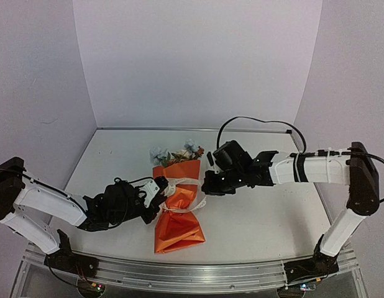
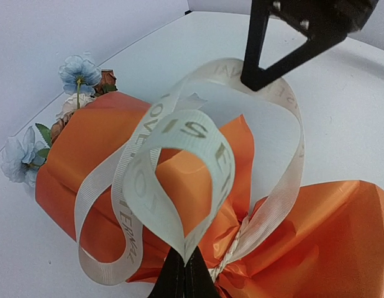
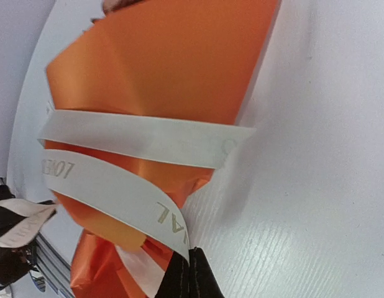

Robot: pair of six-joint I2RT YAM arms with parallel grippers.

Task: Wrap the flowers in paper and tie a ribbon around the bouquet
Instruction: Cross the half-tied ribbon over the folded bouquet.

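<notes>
Bouquet: orange paper-cone bouquet (image 1: pixel 178 226) lies mid-desk on the white desk (image 1: pixel 260 217), flower heads toward 12 o'clock.
Ribbon: cream-white printed fabric ribbon (image 2: pixel 198 133) loops above the pinched waist.
Left: left end effector (image 1: pixel 160 185), at the waist's 9 o'clock, clamped on a ribbon loop.
Right: right end effector (image 1: pixel 206 186), at 3 o'clock, pinching the ribbon.

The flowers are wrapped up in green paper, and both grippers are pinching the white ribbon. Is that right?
Almost. The paper is orange, not green; the top external view shows it plainly. The rest holds: the flowers are wrapped in it, and the left gripper and the right gripper each pinch the ribbon.
</notes>
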